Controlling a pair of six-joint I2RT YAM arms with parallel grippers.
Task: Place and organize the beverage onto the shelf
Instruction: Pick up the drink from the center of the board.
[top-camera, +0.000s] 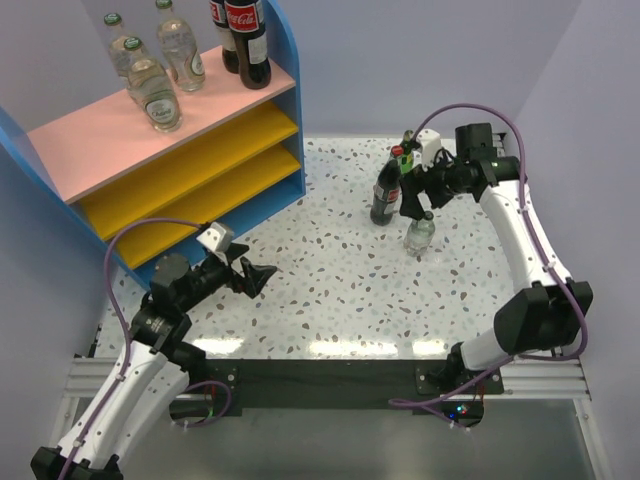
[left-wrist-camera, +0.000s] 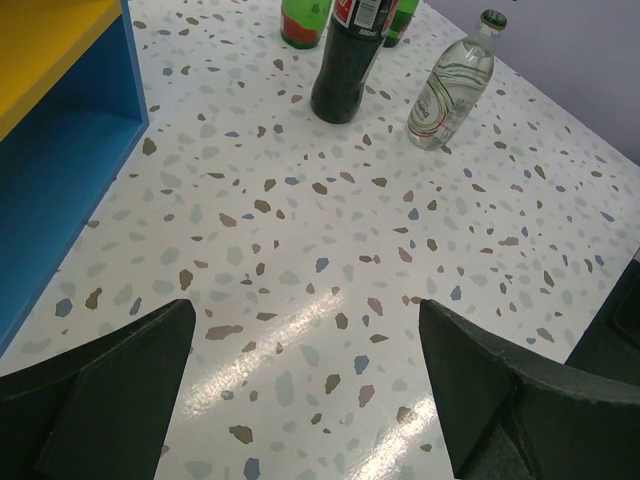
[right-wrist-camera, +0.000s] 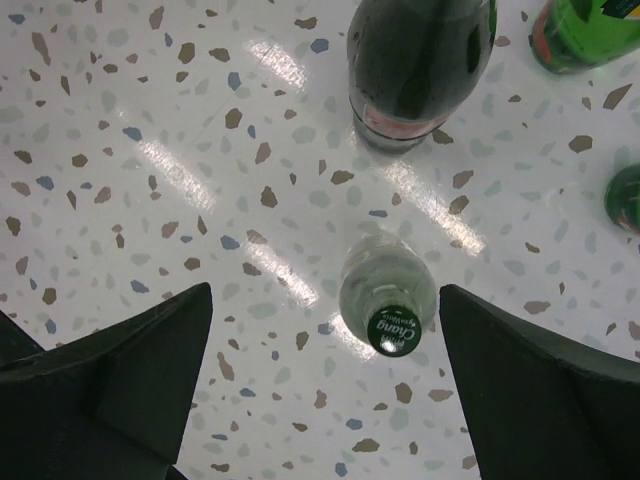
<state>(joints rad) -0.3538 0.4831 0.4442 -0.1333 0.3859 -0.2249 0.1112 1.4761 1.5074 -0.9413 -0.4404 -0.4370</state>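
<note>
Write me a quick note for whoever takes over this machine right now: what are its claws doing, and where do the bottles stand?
Left claw: open, empty, above the table near the shelf.
Right claw: open, over the clear bottle, not gripping it.
Done: three clear bottles and two cola bottles stand on the pink top board.
Left: on the table, one cola bottle, that clear bottle and at least two green bottles.

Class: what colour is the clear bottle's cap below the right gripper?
Green cap; right wrist view shows it best.
</note>
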